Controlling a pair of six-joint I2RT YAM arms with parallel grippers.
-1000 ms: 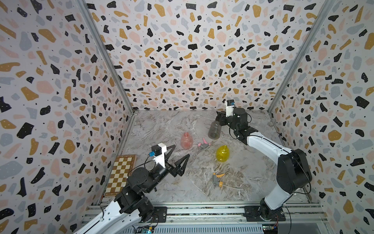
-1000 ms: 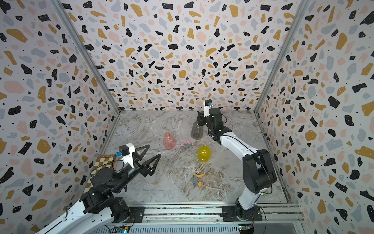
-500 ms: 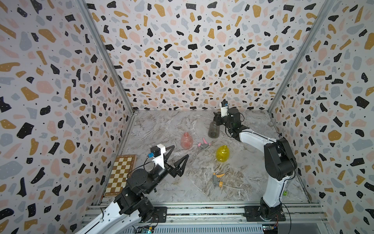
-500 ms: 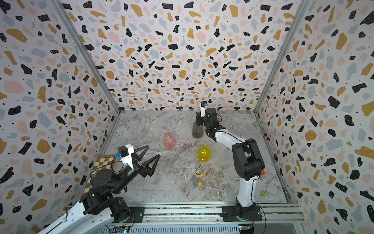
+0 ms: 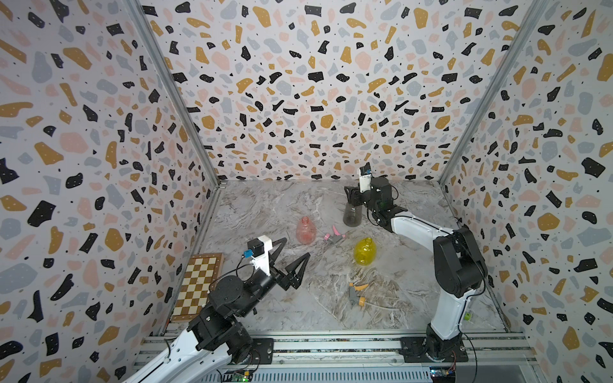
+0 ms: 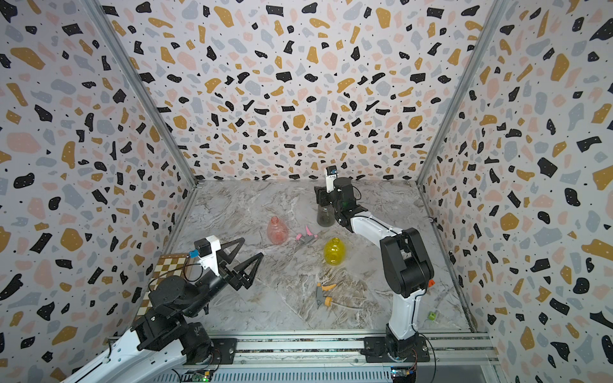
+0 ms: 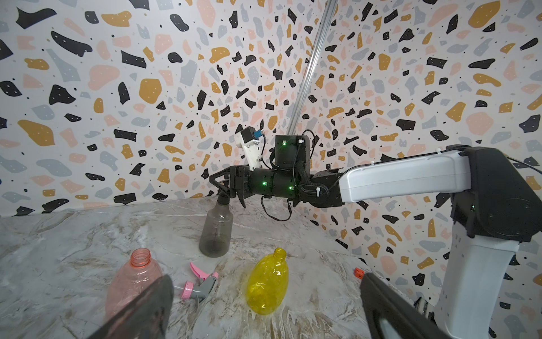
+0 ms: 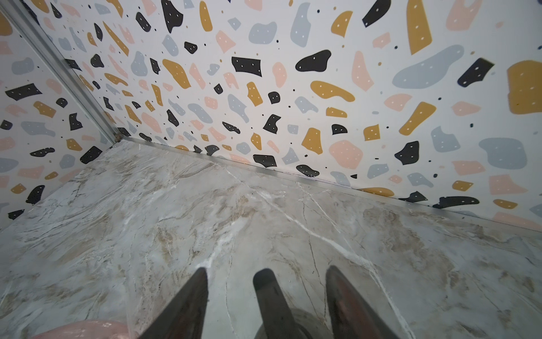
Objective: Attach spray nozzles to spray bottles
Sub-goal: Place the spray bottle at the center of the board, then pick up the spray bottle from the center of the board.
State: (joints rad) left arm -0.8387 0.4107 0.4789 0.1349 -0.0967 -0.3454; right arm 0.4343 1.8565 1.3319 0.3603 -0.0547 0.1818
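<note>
Marble desk, right jaws parted around black nozzle atop smoky bottle, no grip, left jaws wide, empty, pink bottle, yellow bottle standing near.

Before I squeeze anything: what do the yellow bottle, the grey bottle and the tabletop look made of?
Yellow bottle: thin-looking translucent plastic, glossy; bright highlights and creases show on its wall. Grey bottle: smoky translucent plastic, duller, darker toward its base. Tabletop: marble-patterned with a soft sheen, possibly a printed film or laminate rather than stone; I cannot tell which.
</note>
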